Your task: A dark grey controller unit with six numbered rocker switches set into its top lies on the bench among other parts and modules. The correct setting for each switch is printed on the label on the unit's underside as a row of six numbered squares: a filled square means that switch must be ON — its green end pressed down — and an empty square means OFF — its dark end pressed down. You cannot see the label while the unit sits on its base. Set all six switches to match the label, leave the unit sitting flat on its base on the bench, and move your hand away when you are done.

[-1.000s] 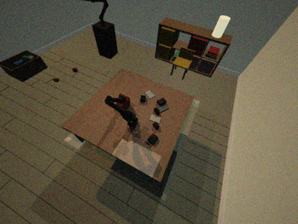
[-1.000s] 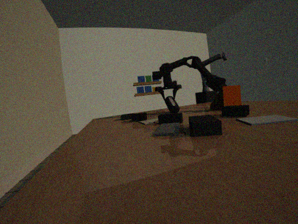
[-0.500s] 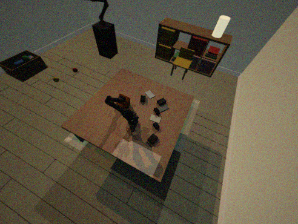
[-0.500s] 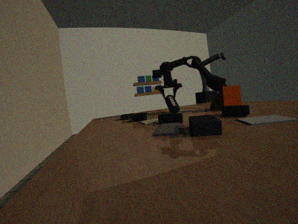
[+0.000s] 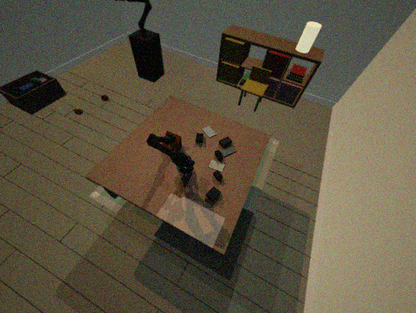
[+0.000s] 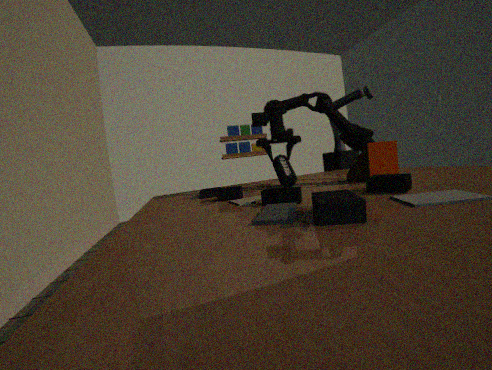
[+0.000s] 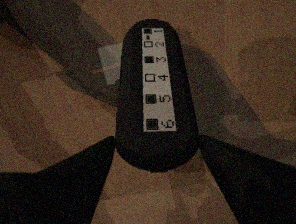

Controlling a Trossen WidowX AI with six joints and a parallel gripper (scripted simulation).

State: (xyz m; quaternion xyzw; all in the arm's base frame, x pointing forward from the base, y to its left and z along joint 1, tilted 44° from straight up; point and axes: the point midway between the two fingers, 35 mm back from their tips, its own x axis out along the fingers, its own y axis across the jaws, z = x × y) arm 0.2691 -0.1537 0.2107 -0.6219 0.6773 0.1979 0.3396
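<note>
The fingers clamp the controller unit (image 7: pixel 155 100) by its near end, holding it tilted above the bench (image 6: pixel 200 280) with its long axis running away from the gripper (image 7: pixel 156 170) and its label (image 7: pixel 156 80) facing the wrist camera.
</note>
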